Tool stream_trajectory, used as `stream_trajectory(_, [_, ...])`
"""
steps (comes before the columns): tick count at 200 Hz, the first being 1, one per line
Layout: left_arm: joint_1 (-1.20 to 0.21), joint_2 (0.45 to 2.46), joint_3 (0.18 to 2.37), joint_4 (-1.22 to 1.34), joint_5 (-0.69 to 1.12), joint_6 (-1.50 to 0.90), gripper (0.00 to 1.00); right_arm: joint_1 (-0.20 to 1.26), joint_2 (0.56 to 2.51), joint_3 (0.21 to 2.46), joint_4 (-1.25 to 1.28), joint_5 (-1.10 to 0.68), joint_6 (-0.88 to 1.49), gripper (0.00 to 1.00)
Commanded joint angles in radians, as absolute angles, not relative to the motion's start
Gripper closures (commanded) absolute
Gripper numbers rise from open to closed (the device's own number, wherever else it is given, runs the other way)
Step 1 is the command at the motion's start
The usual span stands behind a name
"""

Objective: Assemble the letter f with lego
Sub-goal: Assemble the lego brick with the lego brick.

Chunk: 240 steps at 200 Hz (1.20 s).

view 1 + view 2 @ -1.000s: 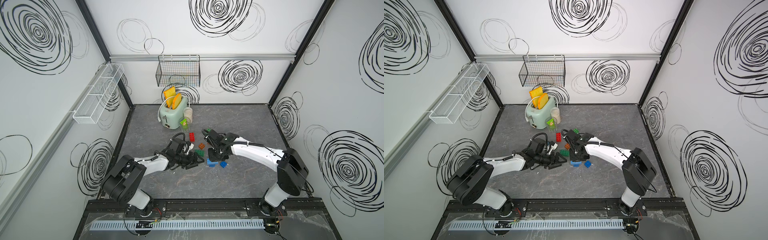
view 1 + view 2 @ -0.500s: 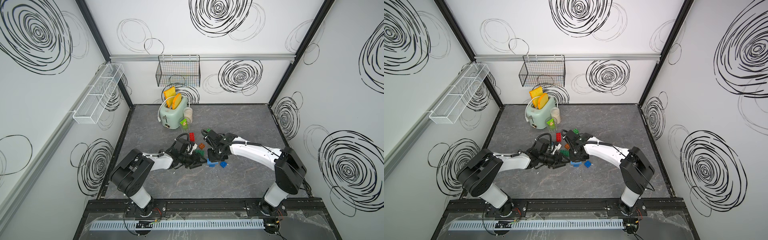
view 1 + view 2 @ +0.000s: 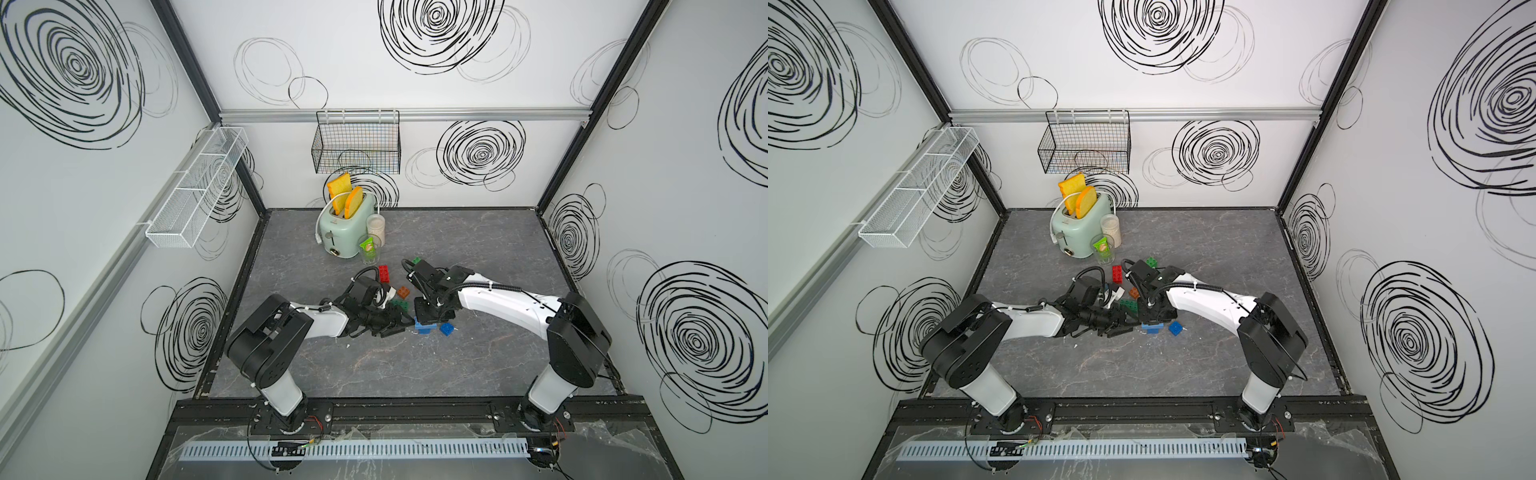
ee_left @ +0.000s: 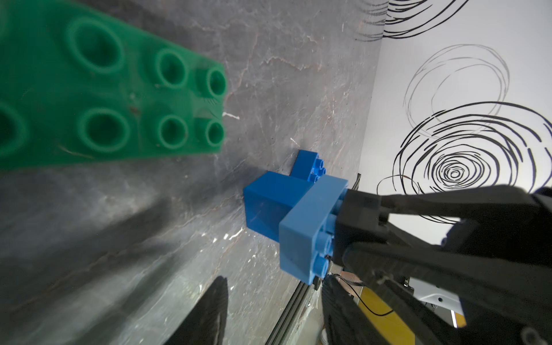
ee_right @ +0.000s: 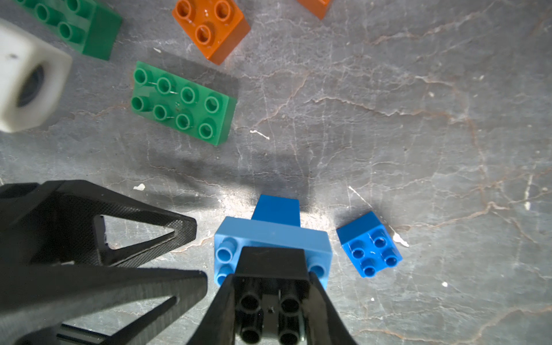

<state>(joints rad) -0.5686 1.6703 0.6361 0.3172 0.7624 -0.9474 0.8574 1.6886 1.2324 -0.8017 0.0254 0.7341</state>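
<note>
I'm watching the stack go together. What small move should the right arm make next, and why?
Probably press the black brick straight down. The right gripper is shut on it, it sits on the light blue brick over a dark blue brick, and whether it is fully seated cannot be told.

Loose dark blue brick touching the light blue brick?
Apart. Right wrist view shows a clear gap between the loose dark blue brick and the light blue brick.

Counter [image 3: 415, 365] front lies open (right side too); bricks [image 3: 403, 292], toaster [image 3: 345, 232] and glass [image 3: 370, 251] crowd the middle-back.
</note>
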Motion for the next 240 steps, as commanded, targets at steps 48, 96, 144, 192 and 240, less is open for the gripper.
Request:
stream_trajectory(48, [-0.579, 1.69, 0.647, 0.368, 0.768, -0.965, 0.46, 0.861, 1.734, 1.221, -0.816, 0.026, 0.772, 0.68])
stream_trajectory(96, [-0.584, 1.69, 0.649, 0.365, 0.766, -0.959, 0.47, 0.863, 1.747, 1.21, -0.811, 0.017, 0.779, 0.68])
stream_trajectory(144, [-0.584, 1.686, 0.647, 0.361, 0.764, -0.957, 0.48, 0.865, 1.754, 1.21, -0.829, 0.049, 0.779, 0.7])
stream_trajectory(192, [-0.581, 1.687, 0.65, 0.354, 0.763, -0.953, 0.48, 0.887, 1.773, 1.207, -0.842, 0.096, 0.775, 0.7])
stream_trajectory(240, [-0.574, 1.672, 0.664, 0.318, 0.759, -0.932, 0.47, 0.908, 1.788, 1.192, -0.824, 0.084, 0.778, 0.7])
